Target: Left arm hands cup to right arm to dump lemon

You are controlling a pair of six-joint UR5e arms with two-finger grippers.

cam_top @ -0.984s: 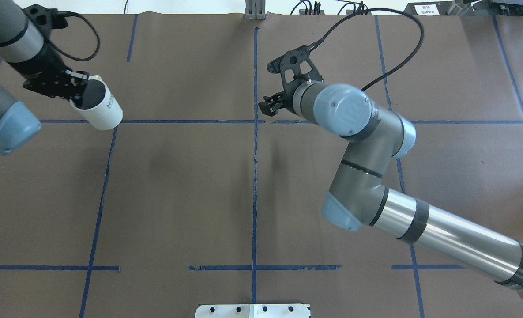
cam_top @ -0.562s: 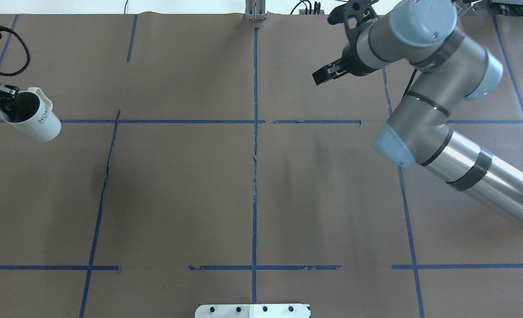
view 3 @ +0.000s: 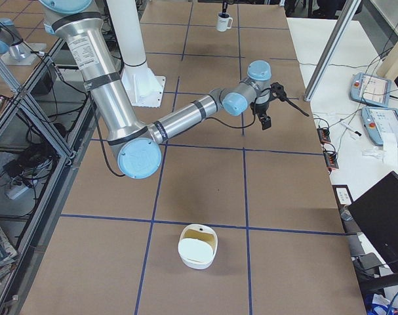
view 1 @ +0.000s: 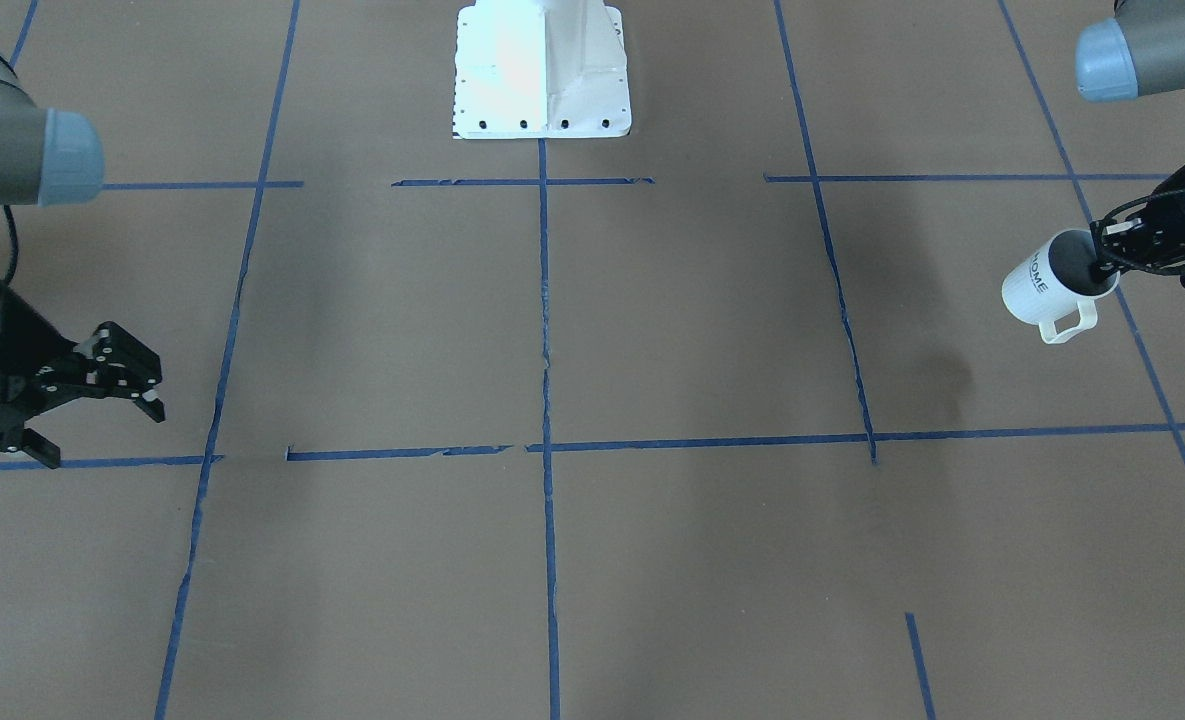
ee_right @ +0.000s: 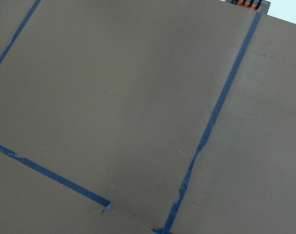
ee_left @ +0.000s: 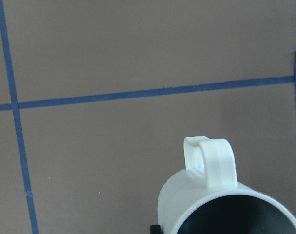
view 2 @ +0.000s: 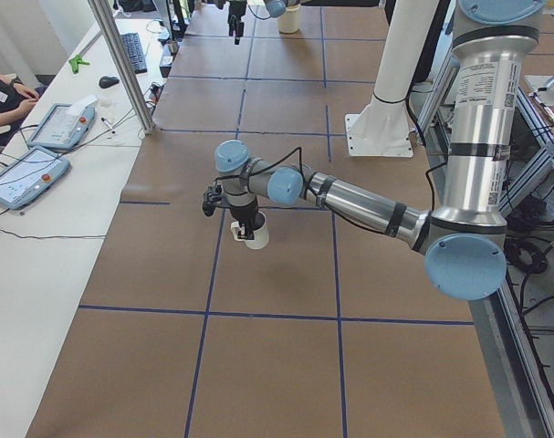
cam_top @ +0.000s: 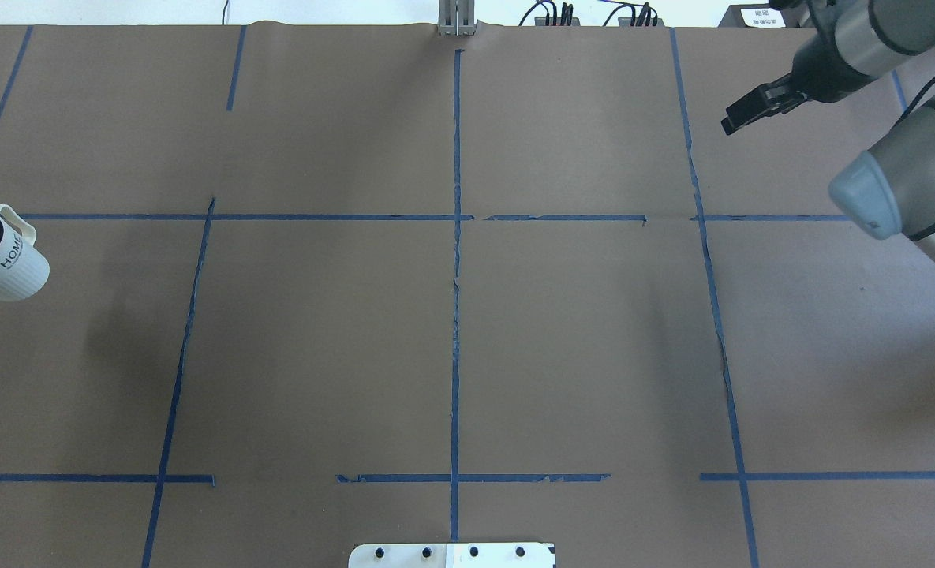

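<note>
The white ribbed cup with "HOME" lettering hangs tilted above the table's left end, handle toward the far side. My left gripper is shut on its rim. The cup sits at the overhead view's left edge, and the gripper is cut off there. In the left wrist view the cup fills the bottom, its inside dark. The lemon is hidden. My right gripper is far off at the table's other end, open and holding nothing. It shows again as the right gripper near the back right.
A white container with a yellowish inside stands on the table beyond my right arm. The robot's white base plate sits at mid-table edge. Blue tape lines grid the brown table. A person's hand and tablets are on the side bench.
Both arms have swung apart. The left gripper carried the cup leftward to the table's left edge. The right gripper pulled away from the middle to the back right.
</note>
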